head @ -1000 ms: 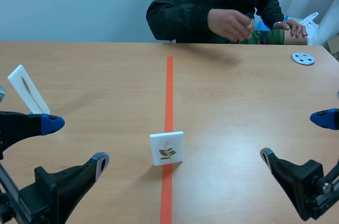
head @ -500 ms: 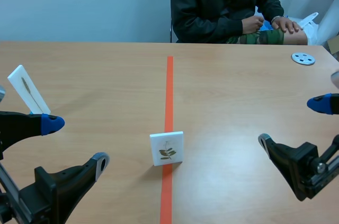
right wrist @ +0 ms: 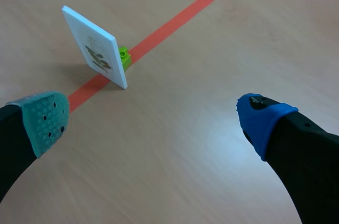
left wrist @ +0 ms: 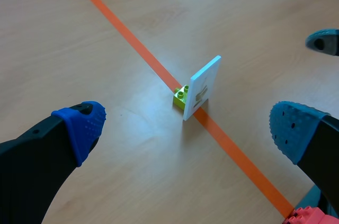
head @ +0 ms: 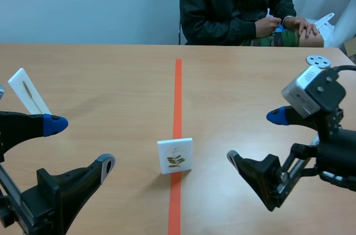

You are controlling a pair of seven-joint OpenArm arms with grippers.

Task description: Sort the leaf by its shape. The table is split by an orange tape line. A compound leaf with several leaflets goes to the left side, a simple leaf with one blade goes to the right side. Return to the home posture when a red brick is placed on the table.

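Leaf card [head: 175, 156] stands upright on the orange tape line [head: 178, 90], mid-table.
Printed leaf shows several leaflets; green brick [left wrist: 181, 97] at card's base. Left gripper [head: 80, 145] and right gripper [head: 255, 137] both spread wide, nothing held, either side of card.

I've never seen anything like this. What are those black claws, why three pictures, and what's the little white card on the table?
The claws are the grippers of two robot arms. The wide picture looks from between the arms across a wooden table, with a person seated at the far end. The left gripper and right gripper are both open and hold nothing. The other two pictures come from cameras on each arm's wrist, looking past its own gripper. On the orange tape line stands a white card showing a leaf with several leaflets, a small green brick at its base. A second card stands far left; a grey disc lies far right.
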